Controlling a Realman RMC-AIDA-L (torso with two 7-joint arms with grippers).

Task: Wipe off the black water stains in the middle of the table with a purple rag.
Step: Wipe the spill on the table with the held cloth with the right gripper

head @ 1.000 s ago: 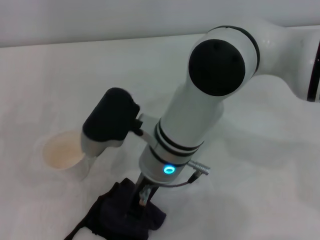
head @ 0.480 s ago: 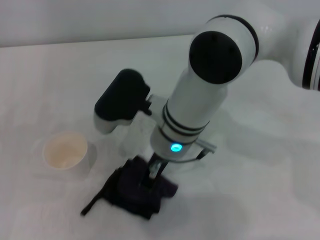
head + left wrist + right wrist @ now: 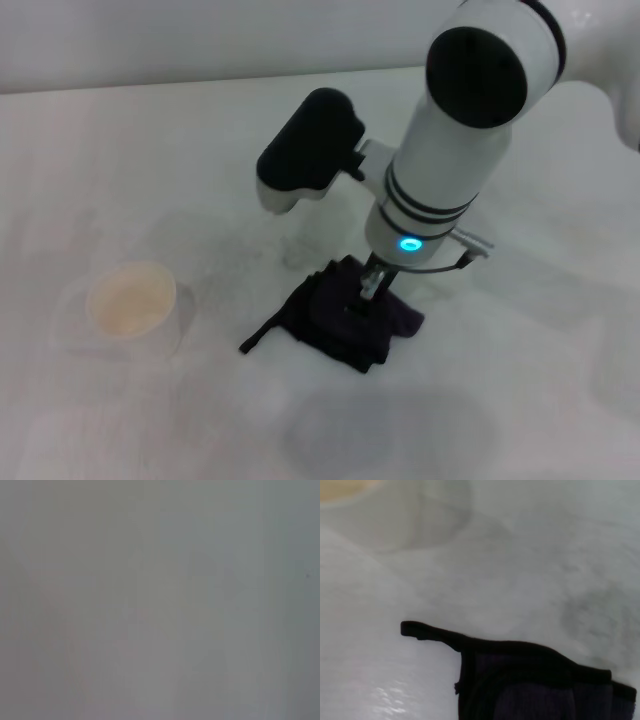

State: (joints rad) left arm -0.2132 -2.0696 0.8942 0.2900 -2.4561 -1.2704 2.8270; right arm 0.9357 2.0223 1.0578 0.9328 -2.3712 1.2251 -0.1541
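Note:
The purple rag (image 3: 345, 322) lies bunched on the white table (image 3: 150, 150), its thin cord tail (image 3: 262, 336) pointing towards the cup. My right gripper (image 3: 368, 292) comes down from the upper right and sits on top of the rag, shut on its cloth. In the right wrist view the rag (image 3: 535, 687) fills the lower part, with its tail (image 3: 427, 630) stretched over the table. No glossy black blot shows in any view; only a faint grey smudge (image 3: 590, 615) lies beyond the rag. My left gripper is out of view, and its wrist view shows plain grey.
A pale cup (image 3: 132, 305) stands on the table left of the rag, near the front; it also shows in the right wrist view (image 3: 405, 515). The right arm's black elbow housing (image 3: 308, 150) hangs above the table's middle.
My right gripper has dragged the rag to the right and farther from the front edge, away from the cup. The cup has not moved.

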